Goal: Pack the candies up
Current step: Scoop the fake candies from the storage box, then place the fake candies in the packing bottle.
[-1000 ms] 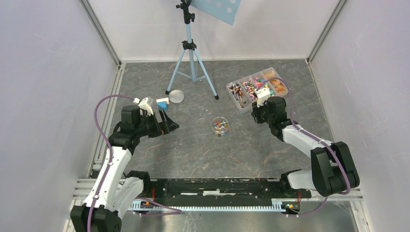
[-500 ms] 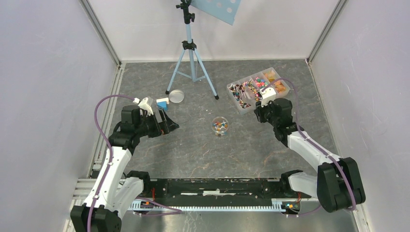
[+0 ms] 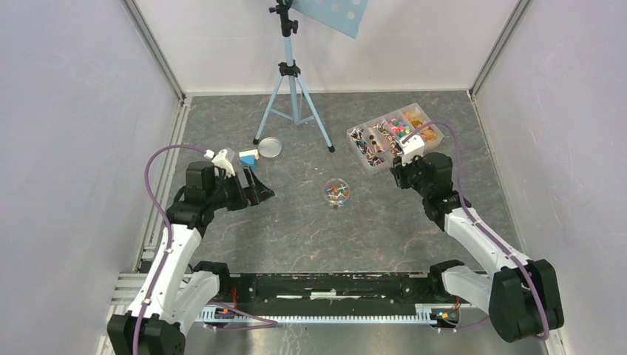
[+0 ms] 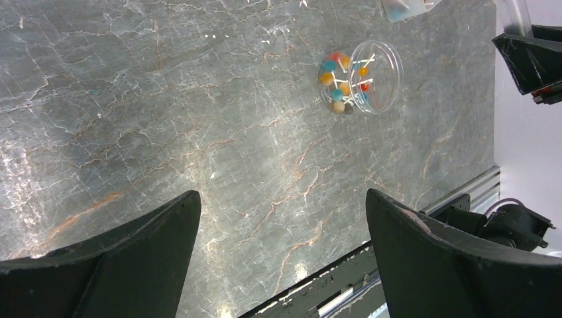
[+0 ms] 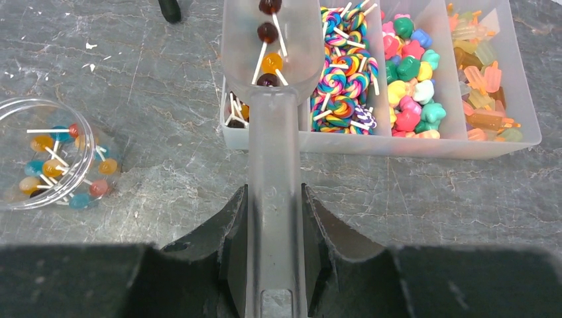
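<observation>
**Candies**: most lie sorted in a clear four-part tray at the far right of the table. The four kinds are ball lollipops, swirl lollipops, star shapes and ice-lolly shapes.

**Packed so far:** a small batch of ball lollipops sits in the round clear jar at mid-table, well apart from the tray.

**In transit:** about four ball lollipops ride in a clear scoop over the tray's ball-lollipop compartment.

**Right gripper**: clamped on the scoop's handle.

**Left gripper**: jaws wide apart, grasping nothing, above bare table to the left of the jar.

**Lid**: lies flat at far left, off the jar.

**Progress, as judged:** early. The jar looks only part filled. The scoopful is not yet tipped in, the tray is mostly full, and the jar is not yet capped.
</observation>
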`<state>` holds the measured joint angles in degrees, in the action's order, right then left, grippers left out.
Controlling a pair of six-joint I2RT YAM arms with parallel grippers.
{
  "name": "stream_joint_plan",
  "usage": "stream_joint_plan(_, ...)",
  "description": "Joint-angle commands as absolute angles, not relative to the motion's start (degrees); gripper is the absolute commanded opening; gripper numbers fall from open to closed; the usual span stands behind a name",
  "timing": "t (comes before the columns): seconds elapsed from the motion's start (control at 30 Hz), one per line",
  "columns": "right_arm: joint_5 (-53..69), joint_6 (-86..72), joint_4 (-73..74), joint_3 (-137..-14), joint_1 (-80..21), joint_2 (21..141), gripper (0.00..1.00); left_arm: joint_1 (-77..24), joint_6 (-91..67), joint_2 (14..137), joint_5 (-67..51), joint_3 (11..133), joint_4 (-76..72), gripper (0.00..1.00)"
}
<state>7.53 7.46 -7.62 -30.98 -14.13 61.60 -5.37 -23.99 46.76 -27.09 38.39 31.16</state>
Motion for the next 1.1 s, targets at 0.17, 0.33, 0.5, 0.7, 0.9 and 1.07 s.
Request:
stream_joint_plan(0.17,13.00,11.77,-0.39,-34.60,-14.08,57.33,0.00,-5.71,-21.44,45.95,-27.07,38.47,30.15,1.00)
stream_joint_plan(0.33,14.26,15.08,7.55,-39.43,-15.92,56.79,0.00,-5.80,-21.40,46.15,-27.32,38.56,30.15,1.00)
stream_joint_plan(0.5,11.18,18.32,13.57,-43.29,-22.03,56.22,0.00,-5.82,-21.45,46.16,-27.49,38.53,30.15,1.00)
stream_joint_plan(0.7,9.62,20.37,20.15,-45.40,-27.77,53.69,0.00,-5.89,-21.38,46.43,-27.81,38.52,30.06,1.00)
stream_joint_plan(0.9,9.97,21.60,26.99,-46.71,-29.75,50.74,0.00,-5.89,-21.36,46.43,-28.17,38.56,29.97,1.00)
stream_joint_plan(1.07,9.60,23.77,33.11,-47.97,-30.50,50.07,0.00,-6.06,-21.31,46.49,-28.21,38.53,29.97,1.00)
